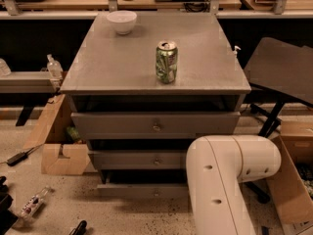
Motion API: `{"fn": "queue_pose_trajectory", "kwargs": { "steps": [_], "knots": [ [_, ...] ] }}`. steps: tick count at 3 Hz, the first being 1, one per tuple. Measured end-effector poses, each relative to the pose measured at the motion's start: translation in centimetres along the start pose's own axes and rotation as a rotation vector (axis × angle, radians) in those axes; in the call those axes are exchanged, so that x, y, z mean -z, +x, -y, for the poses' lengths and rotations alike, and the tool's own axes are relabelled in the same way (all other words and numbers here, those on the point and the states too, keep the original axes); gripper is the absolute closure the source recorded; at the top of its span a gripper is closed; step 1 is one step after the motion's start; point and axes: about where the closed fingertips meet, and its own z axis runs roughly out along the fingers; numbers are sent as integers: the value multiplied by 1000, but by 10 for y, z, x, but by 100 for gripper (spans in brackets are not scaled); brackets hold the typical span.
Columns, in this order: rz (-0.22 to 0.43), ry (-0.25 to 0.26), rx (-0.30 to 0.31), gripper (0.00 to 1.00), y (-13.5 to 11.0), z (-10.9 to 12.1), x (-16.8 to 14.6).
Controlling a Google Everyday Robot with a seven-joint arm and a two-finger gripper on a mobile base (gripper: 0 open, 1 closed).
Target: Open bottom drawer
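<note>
Grey cabinet (83, 102) with three drawers at centre frame, seen from above and in front. Its flat top works as a counter (122, 58). On it are a green drinks can (166, 62), upright near the middle, and a white bowl (122, 21) at the back left, well apart from the can.

Top drawer (112, 125) is the widest, with a shiny knob (157, 127). Middle drawer (127, 159) sits below it. The bottom drawer (137, 190) is the lowest one, just above the floor (122, 217), with a slim front and a tiny centre knob (156, 194). A dark gap shows above its front. Cannot tell whether it is pulled out at all. Its right end is hidden behind the robot arm.

White arm link (225, 175) fills the lower right foreground, bent like an elbow in front of the cabinet's right lower corner. The claw is out of view, either past the frame edge or behind that link, so cannot tell if it is wide, narrow or holding anything.

Cardboard box (56, 151) stands on the floor just left of the cabinet. A clear bottle (54, 67) sits on a ledge at left. A dark chair (283, 70) is at right, with another cardboard box (288, 185) below it.
</note>
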Motion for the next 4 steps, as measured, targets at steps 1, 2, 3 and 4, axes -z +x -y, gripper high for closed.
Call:
{"fn": "queue_pose_trajectory", "kwargs": {
  "steps": [1,2,3,4],
  "knots": [
    [0,0,0,37,0,0,0],
    [0,0,0,13,0,0,0],
    [0,-2,0,0,-1,-1,-1],
    [-33,-77,-5,0,6,11,-1]
  ]
}}
